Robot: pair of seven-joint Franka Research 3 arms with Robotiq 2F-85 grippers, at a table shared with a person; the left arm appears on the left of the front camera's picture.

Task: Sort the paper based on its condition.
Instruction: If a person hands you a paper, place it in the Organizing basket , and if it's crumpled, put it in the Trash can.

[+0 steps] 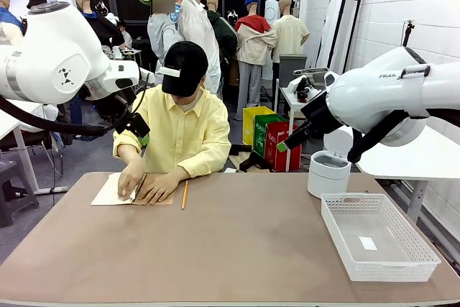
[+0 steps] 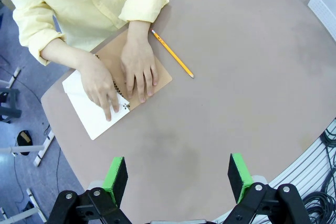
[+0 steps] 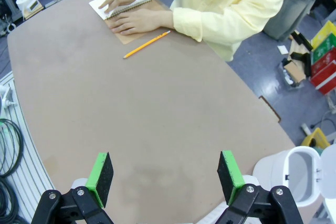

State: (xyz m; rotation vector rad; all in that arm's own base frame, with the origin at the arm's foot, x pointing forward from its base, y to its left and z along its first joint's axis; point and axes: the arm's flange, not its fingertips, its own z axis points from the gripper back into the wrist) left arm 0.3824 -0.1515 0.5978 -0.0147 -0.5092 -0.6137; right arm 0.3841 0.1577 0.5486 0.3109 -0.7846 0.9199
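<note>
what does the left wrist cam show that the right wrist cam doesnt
Left wrist view: the robot's left hand, jaws open, high over the table, and a corner of the white basket.
Right wrist view: the robot's right hand, jaws open, and the coloured boxes on the floor behind the person.
Both: the person's hands resting on the notebook, and the pencil lying beside it on the table.

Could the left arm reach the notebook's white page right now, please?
Probably not cleanly: the person's hand presses on the white page, though the open left hand hangs above bare table.
</note>
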